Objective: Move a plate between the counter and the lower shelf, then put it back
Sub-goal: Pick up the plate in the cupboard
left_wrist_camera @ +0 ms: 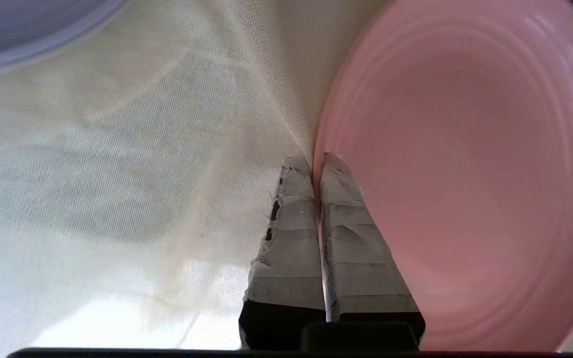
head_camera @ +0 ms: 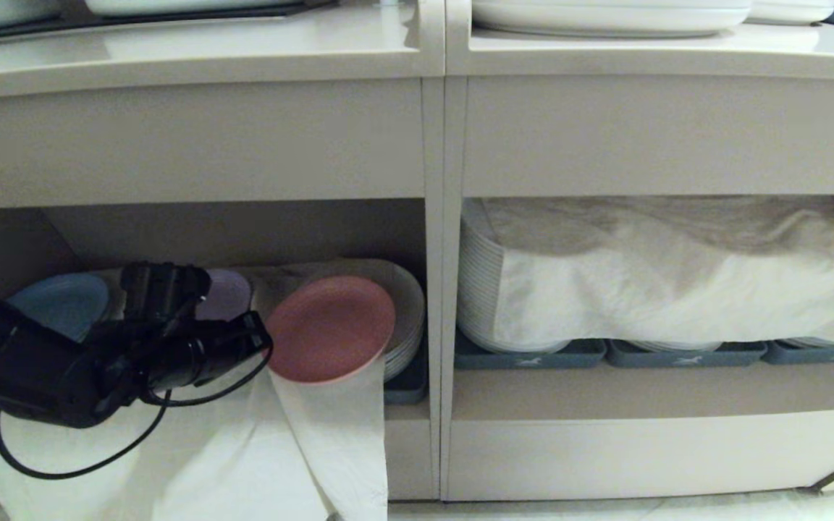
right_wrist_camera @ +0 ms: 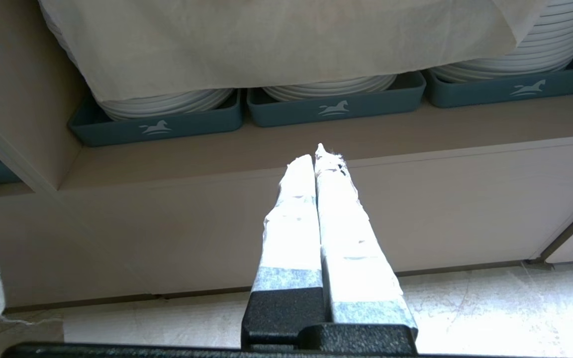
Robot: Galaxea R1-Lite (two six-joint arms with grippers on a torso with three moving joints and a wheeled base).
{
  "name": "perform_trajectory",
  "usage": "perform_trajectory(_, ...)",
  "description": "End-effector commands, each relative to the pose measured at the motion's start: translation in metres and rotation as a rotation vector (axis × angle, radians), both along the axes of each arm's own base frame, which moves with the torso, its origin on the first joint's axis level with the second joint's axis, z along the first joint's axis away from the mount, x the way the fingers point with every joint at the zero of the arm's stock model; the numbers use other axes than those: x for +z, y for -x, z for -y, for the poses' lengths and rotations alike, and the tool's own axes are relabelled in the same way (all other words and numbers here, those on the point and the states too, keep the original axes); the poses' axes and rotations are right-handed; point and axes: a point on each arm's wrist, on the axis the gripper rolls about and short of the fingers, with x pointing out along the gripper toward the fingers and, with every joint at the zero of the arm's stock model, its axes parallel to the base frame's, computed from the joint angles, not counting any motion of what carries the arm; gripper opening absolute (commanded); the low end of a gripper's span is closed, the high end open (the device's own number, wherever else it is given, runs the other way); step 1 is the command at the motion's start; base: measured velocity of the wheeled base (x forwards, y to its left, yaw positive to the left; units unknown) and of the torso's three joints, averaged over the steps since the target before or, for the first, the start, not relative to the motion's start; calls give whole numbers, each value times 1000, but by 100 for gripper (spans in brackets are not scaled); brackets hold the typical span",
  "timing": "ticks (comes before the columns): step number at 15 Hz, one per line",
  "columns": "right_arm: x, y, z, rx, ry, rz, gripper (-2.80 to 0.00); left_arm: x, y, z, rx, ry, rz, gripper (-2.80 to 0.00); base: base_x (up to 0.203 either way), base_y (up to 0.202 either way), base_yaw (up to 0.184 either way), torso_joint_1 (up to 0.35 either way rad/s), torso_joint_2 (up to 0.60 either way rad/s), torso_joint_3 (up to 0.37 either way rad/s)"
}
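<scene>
The pink plate [head_camera: 330, 329] stands tilted on edge at the mouth of the lower shelf [head_camera: 243, 231], in front of a stack of white plates [head_camera: 408, 304]. My left gripper [head_camera: 268, 344] reaches in from the left and is shut on the plate's left rim. In the left wrist view the rim of the plate [left_wrist_camera: 465, 174] runs between the taped fingertips of the gripper [left_wrist_camera: 316, 161], with white cloth [left_wrist_camera: 117, 174] behind. The counter [head_camera: 243, 51] runs across the top. My right gripper [right_wrist_camera: 319, 154] hangs shut and empty in front of the cabinet's low front panel.
A white cloth [head_camera: 316, 449] hangs out of the left cubby over its front edge. A blue plate [head_camera: 62, 304] and a purple plate [head_camera: 232, 293] stand further back. Right of the divider [head_camera: 435, 289], cloth-covered white plate stacks [head_camera: 482, 289] sit in grey-blue trays [head_camera: 533, 354].
</scene>
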Motion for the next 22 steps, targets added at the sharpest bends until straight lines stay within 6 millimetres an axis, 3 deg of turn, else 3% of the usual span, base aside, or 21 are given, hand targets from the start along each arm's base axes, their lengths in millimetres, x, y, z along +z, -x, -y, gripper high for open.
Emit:
perform_trajectory(1, 0, 0, 0, 0, -1, 0, -280, 5, 8, -1, 2, 5, 14, -280, 0, 0, 0, 0, 0, 0)
perform_trajectory(12, 0, 0, 0, 0, -1, 0, -280, 15, 18, -8, 25, 4, 40, -280, 0, 0, 0, 0, 0, 0)
perform_trajectory(22, 0, 0, 0, 0, -1, 0, -280, 14, 4, -6, 21, 19, 62, -280, 0, 0, 0, 0, 0, 0)
